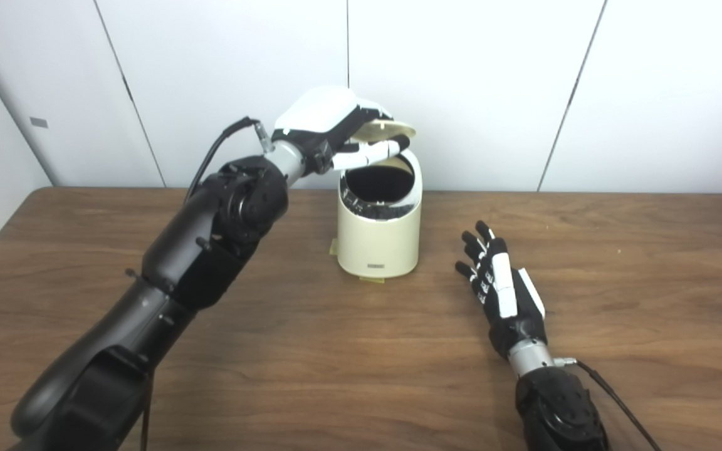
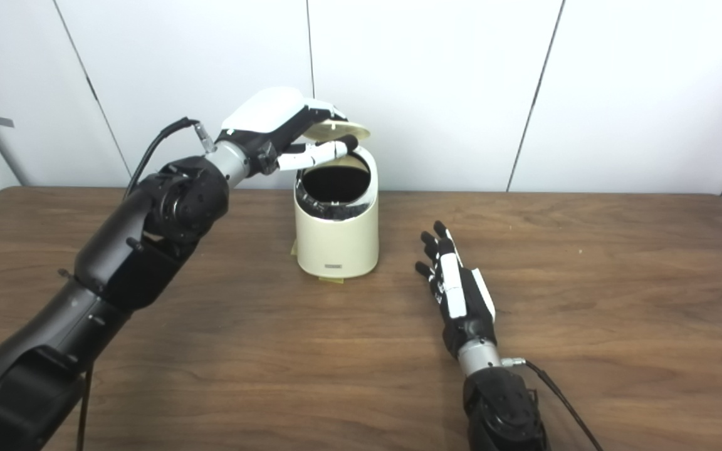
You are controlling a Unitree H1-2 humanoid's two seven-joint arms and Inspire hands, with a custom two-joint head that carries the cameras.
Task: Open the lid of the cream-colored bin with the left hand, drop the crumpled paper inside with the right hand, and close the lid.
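Note:
The cream-colored bin (image 1: pixel 378 235) stands upright near the table's far middle, its dark mouth showing. Its lid (image 1: pixel 386 129) is tilted up at the back. My left hand (image 1: pixel 336 128) is at the lid, thumb under it and fingers over its top, holding it raised. My right hand (image 1: pixel 502 282) hovers above the table to the right of the bin, fingers spread and straight, holding nothing. No crumpled paper shows on the table or in either hand; the bin's inside is too dark to see into.
The brown wooden table (image 1: pixel 649 300) runs wide to both sides. White wall panels (image 1: pixel 461 81) rise right behind the bin. A small strip of yellow tape (image 1: pixel 372 279) lies at the bin's base.

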